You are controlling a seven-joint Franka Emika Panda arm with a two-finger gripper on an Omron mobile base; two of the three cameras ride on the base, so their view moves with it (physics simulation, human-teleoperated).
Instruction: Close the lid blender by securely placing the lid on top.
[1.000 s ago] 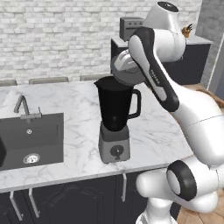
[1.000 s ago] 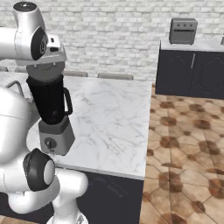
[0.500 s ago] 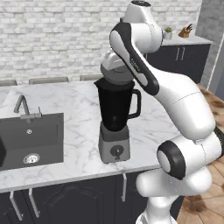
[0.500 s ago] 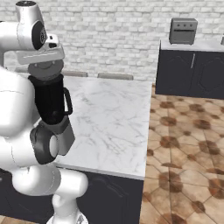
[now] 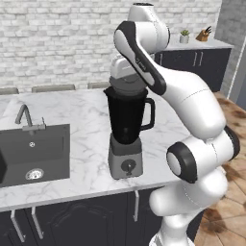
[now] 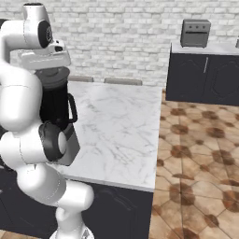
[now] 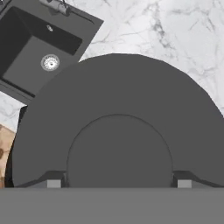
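The blender (image 5: 126,120) stands on the marble counter (image 5: 81,120), a black tapered jar with a side handle (image 5: 151,114) on a grey base with a dial (image 5: 128,166). The dark-grey lid (image 5: 128,87) lies level at the jar's mouth, and no gap shows between them. My gripper (image 5: 126,77) points straight down onto the lid. In the hand view the lid (image 7: 118,100) spreads wide, and my gripper (image 7: 119,181) is shut on it, its fingertips (image 7: 53,180) flanking the raised centre. In the right base view the arm covers most of the blender (image 6: 56,105), whose lid (image 6: 52,74) sits under the hand.
A dark sink (image 5: 33,149) with a faucet (image 5: 25,117) lies left of the blender; the sink (image 7: 35,48) also appears in the hand view. A grey toaster oven (image 6: 195,32) sits on the far dark counter. The counter's front edge runs just before the blender base.
The arm has swung left and come down, bringing the lid from above and right of the jar to level at its mouth. The blender has stayed put.
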